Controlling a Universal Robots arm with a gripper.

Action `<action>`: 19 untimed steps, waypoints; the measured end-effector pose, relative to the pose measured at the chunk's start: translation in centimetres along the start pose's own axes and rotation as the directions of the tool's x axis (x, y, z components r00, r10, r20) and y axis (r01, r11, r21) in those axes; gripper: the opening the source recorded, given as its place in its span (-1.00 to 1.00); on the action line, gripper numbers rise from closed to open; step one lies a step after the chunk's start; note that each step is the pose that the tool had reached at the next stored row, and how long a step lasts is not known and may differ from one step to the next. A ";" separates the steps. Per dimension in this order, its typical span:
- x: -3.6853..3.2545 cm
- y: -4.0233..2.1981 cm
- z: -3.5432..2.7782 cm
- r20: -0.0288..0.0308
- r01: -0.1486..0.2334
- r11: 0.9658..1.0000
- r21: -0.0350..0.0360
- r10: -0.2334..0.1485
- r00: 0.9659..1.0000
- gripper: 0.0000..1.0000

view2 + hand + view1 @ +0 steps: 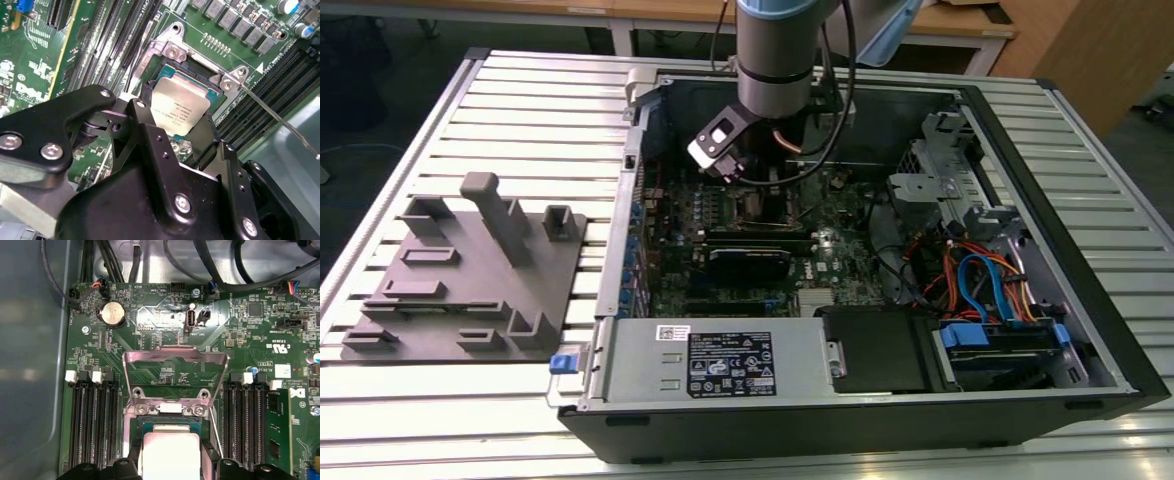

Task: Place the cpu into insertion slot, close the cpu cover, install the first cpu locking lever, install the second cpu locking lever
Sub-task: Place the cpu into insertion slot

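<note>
The pincer point(175, 122) clamps the cpu point(182, 105) by two opposite edges, seemingly seated in the socket point(172, 52) directly beneath it, the cpu cover point(175, 356) upright just beyond.

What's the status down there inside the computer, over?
Gripper low over the cpu at the socket. The cpu cover raised open. One locking lever unlatched alongside; nothing across the socket.

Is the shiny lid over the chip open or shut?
Open. The cpu cover stands flipped up, away from the bare cpu.
</note>
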State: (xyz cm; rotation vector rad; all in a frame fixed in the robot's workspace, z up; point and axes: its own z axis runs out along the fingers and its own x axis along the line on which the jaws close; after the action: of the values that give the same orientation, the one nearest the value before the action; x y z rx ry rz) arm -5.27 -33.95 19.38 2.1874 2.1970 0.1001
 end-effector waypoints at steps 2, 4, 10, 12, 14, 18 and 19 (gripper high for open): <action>-0.01 -0.01 0.08 -0.001 0.000 1.000 0.000 0.000 1.000 0.08; 0.00 -0.01 0.12 -0.001 0.000 1.000 0.000 0.000 1.000 0.08; 0.00 0.13 0.17 -0.001 0.000 1.000 0.000 0.000 1.000 0.08; -0.01 0.22 0.24 -0.001 0.000 1.000 0.001 0.000 1.000 0.08; -0.03 0.24 0.34 -0.001 0.000 1.000 0.001 0.000 1.000 0.08; -0.01 0.26 0.38 -0.002 0.000 1.000 0.000 0.000 1.000 0.08; -0.01 0.26 0.38 -0.002 0.000 1.000 0.000 0.000 1.000 0.08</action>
State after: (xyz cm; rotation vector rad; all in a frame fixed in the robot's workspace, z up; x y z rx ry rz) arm -4.99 -33.95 19.02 2.1885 2.1979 0.1023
